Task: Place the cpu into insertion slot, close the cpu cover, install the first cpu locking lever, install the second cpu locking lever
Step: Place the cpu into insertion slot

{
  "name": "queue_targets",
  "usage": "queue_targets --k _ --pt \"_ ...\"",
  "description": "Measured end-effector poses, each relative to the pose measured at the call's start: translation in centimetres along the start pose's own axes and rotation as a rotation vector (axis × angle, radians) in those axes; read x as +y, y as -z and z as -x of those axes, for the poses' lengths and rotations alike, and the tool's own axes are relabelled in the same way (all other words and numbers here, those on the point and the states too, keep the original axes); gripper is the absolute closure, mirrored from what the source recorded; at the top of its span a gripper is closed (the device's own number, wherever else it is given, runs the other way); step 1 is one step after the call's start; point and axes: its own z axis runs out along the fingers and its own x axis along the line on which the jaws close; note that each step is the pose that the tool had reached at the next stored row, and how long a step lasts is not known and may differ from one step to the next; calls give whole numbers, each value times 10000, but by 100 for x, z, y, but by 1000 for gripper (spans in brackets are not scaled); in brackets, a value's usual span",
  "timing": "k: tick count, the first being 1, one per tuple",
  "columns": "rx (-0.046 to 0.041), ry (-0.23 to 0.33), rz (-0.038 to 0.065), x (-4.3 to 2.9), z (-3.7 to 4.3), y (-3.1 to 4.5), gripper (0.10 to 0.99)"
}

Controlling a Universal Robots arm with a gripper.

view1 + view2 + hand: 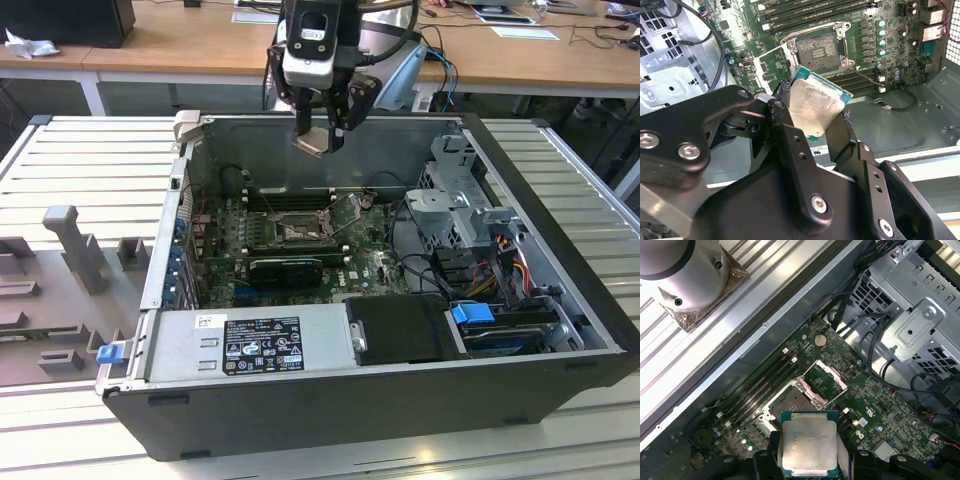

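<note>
- Your hand [319, 138] hangs above the open computer case [300, 400], near its far wall in the exterior view.
- Its two black fingers [785, 107] are clamped on the chip [816, 102], one on each of two opposite edges.
- You hold the chip [311, 143] in the air, tilted and well clear of the green board [372, 265] below.
- In the first wrist view the chip [808, 447] shows its grey metal top and a green rim.
- The socket [791, 400] sits open on the board with its dark centre bare and nothing seated in it.
- In the exterior view the socket [297, 232] lies lower than the hand and nearer the camera.
- The cover [832, 375] is swung up off the socket, and the board shows through its window.
- Long black memory slots [757, 390] run beside the socket.
- The case lies on its side on a ribbed metal table [90, 160].
</note>
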Motion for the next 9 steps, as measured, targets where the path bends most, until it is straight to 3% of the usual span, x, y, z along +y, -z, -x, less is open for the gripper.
queue_targets --k 9 --pt "-58 -656 13 0 0 0 557"
